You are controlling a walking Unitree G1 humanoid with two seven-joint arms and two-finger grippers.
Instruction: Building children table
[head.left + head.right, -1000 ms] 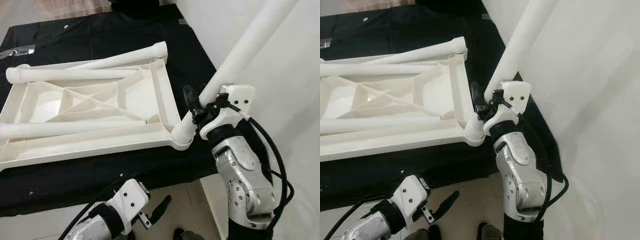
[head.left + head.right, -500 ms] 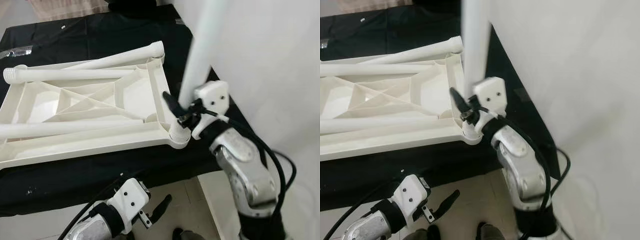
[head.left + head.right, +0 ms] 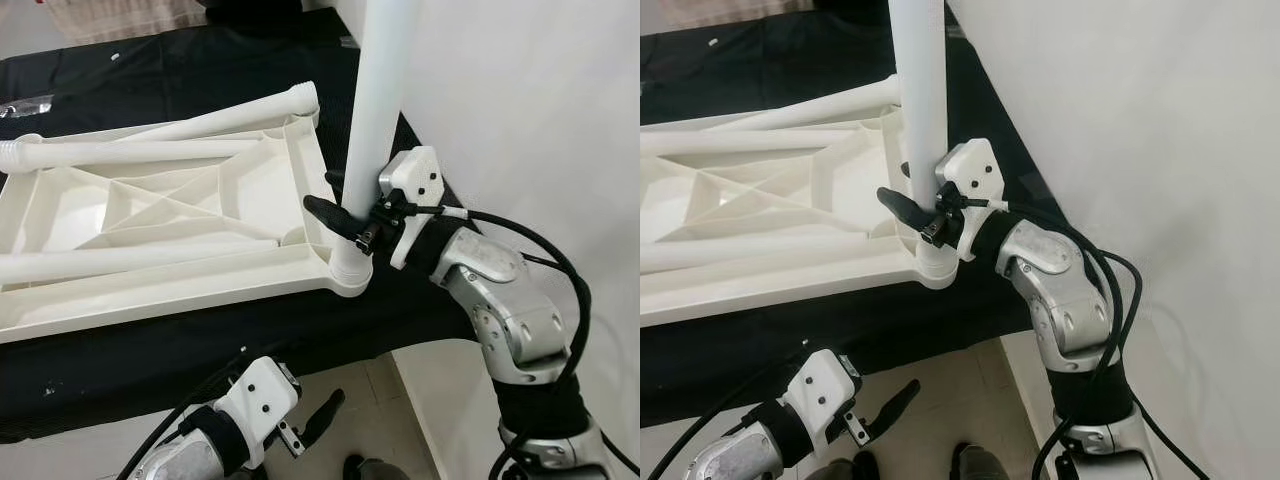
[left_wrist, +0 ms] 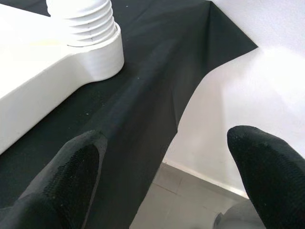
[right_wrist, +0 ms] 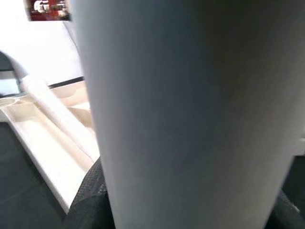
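Right arm: bent at the elbow, forearm reaching leftward.
Right gripper [image 3: 345,205]: fingers clamped around an upright white tube.
Left arm: low, wrist angled forward.
Left gripper [image 3: 318,422]: fingers spread, holding nothing.

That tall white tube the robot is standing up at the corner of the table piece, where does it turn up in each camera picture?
Left eye view: the white leg rises from the corner socket, right of centre.
Right eye view: the leg stands left of centre.
Left wrist view: its threaded base, at the upper left.
Right wrist view: the leg, very close, between the right gripper's fingers.
Shared landmark: the white tabletop frame.
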